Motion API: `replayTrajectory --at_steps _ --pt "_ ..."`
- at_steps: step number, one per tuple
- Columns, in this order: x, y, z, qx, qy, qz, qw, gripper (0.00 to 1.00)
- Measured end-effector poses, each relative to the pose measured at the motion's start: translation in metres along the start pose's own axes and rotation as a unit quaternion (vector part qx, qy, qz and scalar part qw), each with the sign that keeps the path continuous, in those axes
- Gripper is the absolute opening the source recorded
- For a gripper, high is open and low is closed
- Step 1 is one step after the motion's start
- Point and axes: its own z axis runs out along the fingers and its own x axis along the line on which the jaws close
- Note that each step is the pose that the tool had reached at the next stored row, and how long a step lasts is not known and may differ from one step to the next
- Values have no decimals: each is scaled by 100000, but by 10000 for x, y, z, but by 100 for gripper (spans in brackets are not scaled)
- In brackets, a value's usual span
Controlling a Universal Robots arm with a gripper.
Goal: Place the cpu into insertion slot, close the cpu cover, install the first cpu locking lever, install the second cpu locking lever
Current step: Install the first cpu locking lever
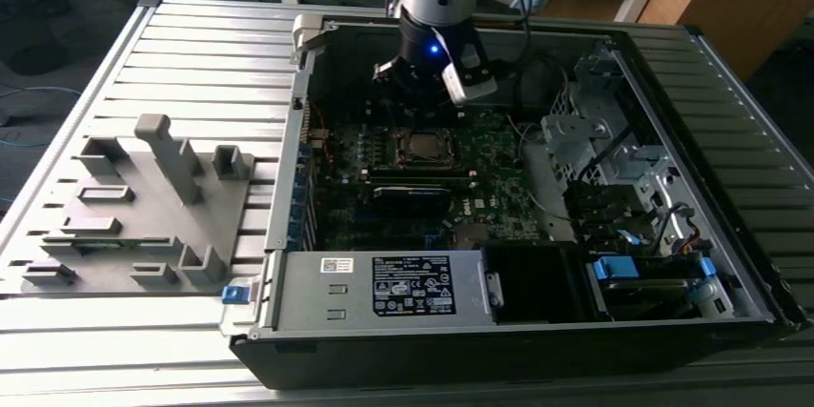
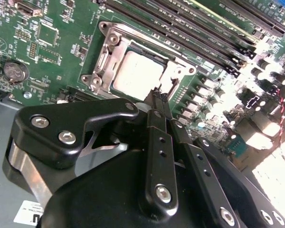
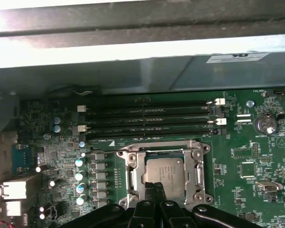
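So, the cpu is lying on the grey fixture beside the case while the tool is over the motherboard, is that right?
Not quite: the cpu sits in the insertion slot on the motherboard, as the first wrist view shows. The tool is indeed over the motherboard.

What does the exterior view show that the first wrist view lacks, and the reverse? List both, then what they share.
Exterior view adds the grey moulded fixture block and the silver power supply box. First wrist view adds the round silver coin battery and the row of blue-topped capacitors. Shared: the silver-grey square cpu on the green motherboard.
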Motion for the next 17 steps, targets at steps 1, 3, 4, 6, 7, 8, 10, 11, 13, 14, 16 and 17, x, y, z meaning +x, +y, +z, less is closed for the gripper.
replayTrajectory --at_steps 1,3,4,6,7,8,10,11,13,14,16,17 --pt "9 -1 0 -1 -1 3 100000 11" --pt "24 -2 1 -1 0 2 100000 11" --pt "31 -2 1 2 -2 4 100000 11" --pt "43 -3 1 -1 -1 3 100000 11" --pt "47 -3 1 -2 -2 3 100000 11" --pt "50 -3 1 -1 -1 2 100000 11" --pt "51 -4 1 1 1 -7 100000 11" --pt "53 -4 1 -1 -2 0 100000 11" --pt "53 -4 1 0 0 -1 100000 11" --pt "55 -4 1 2 -1 3 100000 11" --pt "63 -5 1 -3 -4 7 100000 11" --pt "68 -5 1 -3 -1 1 100000 11"
